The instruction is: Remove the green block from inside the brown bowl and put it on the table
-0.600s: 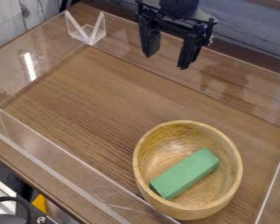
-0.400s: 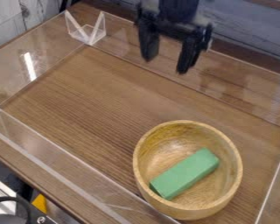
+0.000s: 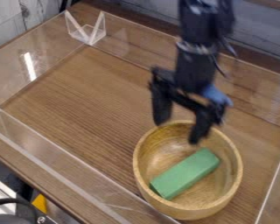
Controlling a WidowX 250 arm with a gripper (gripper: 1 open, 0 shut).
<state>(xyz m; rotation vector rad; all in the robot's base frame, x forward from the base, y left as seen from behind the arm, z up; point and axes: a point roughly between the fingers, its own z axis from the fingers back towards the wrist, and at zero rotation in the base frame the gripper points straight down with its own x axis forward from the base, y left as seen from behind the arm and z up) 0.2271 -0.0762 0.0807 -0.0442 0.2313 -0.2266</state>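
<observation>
The black two-fingered metal claw (image 3: 180,125) has swept down, its jaws spread, to the round light-brown wooden bowl (image 3: 140,166). Below it, inside, lies the matte green rectangular block (image 3: 185,173), probably light and stiff; pinch its long sides midway.

Gripper fingers (image 3: 164,107) doubled by motion blur

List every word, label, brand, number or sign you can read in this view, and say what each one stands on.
None can be read.
The green block, brown bowl and table show no lettering.
The tool is blurred, so any small marking on it could not be made out.
</observation>
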